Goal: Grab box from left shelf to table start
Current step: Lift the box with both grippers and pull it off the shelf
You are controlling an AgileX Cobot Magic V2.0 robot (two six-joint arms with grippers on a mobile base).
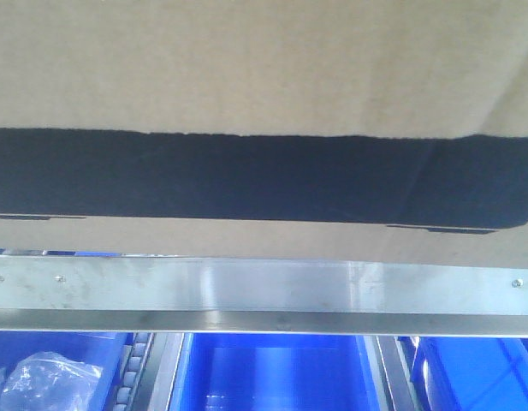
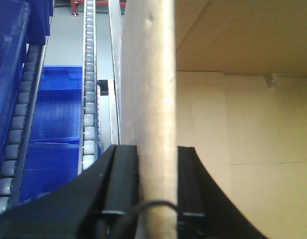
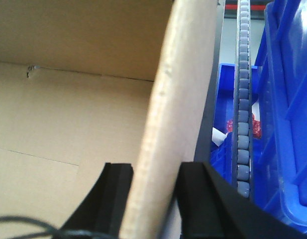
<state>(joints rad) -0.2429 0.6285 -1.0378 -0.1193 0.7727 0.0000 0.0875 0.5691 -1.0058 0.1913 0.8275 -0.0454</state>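
Note:
The brown cardboard box [image 1: 264, 60] fills the top of the front view, and its black printed panel [image 1: 264, 175] runs across the full width. It sits just above the left shelf's brushed-steel front rail [image 1: 264, 287]. In the left wrist view my left gripper [image 2: 157, 149] is shut on the box's left side wall [image 2: 148, 74], one black finger outside and one inside. In the right wrist view my right gripper [image 3: 154, 167] is shut on the right side wall [image 3: 178, 89] in the same way. The box's bare inside shows in both wrist views. The table is out of view.
Blue plastic bins [image 1: 272, 372] sit under the rail, one holding a clear plastic bag [image 1: 45, 381]. Grey roller tracks [image 2: 88, 74] [image 3: 243, 99] run close beside each box wall. More blue bins [image 2: 53, 114] [image 3: 287, 99] flank them, one with small red items [image 3: 255, 128].

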